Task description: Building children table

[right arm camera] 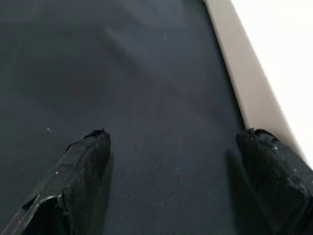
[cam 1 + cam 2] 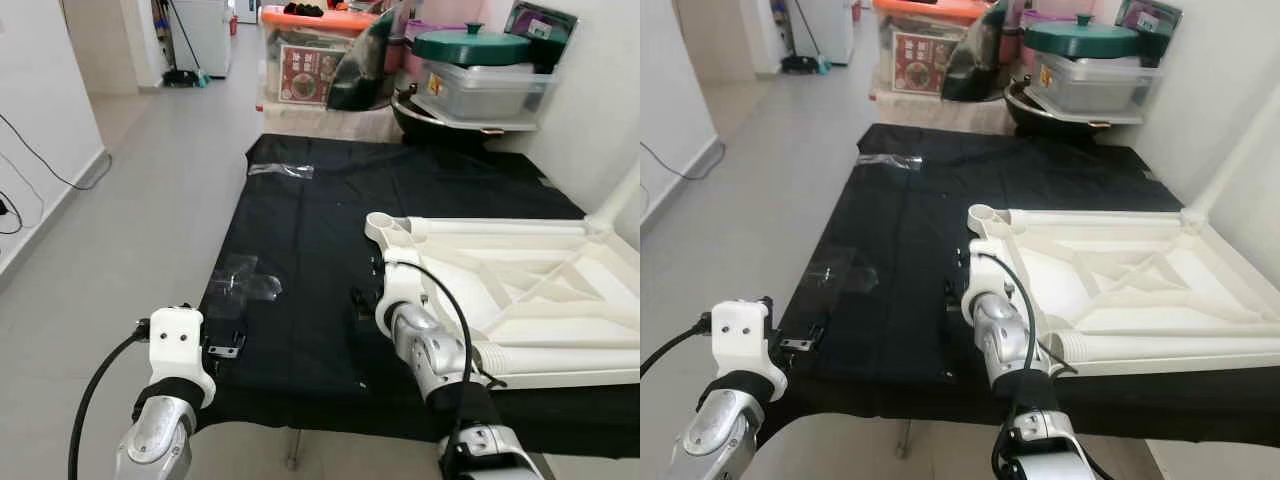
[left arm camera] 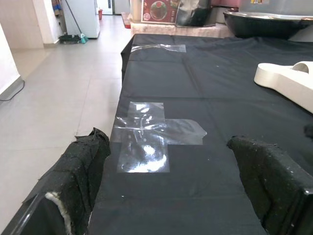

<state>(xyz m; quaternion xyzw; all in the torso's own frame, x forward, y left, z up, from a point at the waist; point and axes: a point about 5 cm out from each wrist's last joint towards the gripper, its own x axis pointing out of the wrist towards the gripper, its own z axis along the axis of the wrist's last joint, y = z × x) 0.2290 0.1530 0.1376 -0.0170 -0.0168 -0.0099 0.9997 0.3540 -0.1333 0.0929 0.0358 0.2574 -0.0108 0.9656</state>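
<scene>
- The white plastic tabletop (image 2: 520, 300), underside up, is laid on the black cloth (image 2: 310, 220) to the robot's right.
- The right gripper (image 1: 173, 161) is held just beside the tabletop's edge, fingers spread wide, holding nothing.
- The left gripper (image 3: 171, 191) is held at the cloth's near edge by clear tape (image 3: 146, 139), fingers spread wide, holding nothing.

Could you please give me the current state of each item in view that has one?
white tabletop: upside down on the black cloth, ribs facing up.
table leg: fitted upright at the far corner.
left gripper: open, empty, over the clear tape patch.
right gripper: open, empty, beside the tabletop's edge.
green-lidded container: closed.
</scene>
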